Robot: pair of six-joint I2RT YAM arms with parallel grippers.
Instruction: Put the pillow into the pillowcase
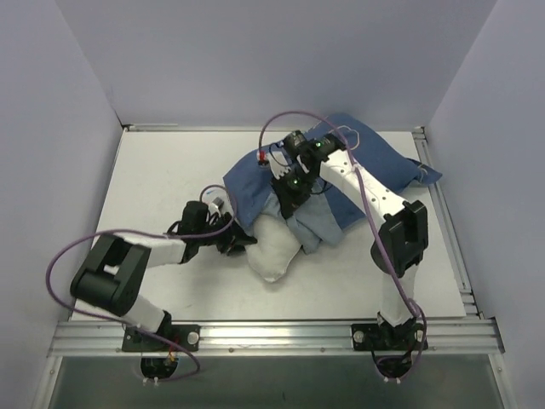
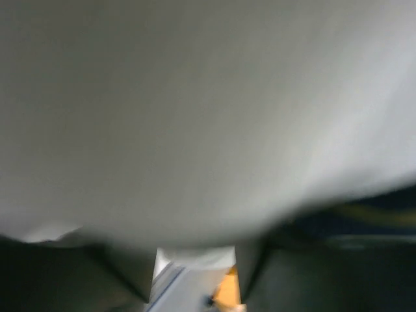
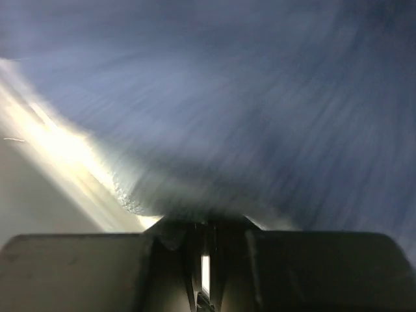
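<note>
The white pillow (image 1: 274,251) lies mid-table, its far end tucked into the blue pillowcase (image 1: 358,162), which spreads toward the back right. My left gripper (image 1: 245,239) is at the pillow's left side; in the left wrist view the blurred white pillow (image 2: 195,117) fills the frame and bulges between the fingers of the left gripper (image 2: 195,257), which is closing on it. My right gripper (image 1: 288,204) is at the pillowcase's open edge above the pillow. In the right wrist view the right gripper (image 3: 205,224) is nearly shut, pinching blue pillowcase (image 3: 260,97) fabric.
An aluminium rail (image 1: 272,332) runs along the near table edge and another (image 1: 447,221) along the right side. Lilac walls close in the left, back and right. Purple cables (image 1: 281,119) loop over both arms.
</note>
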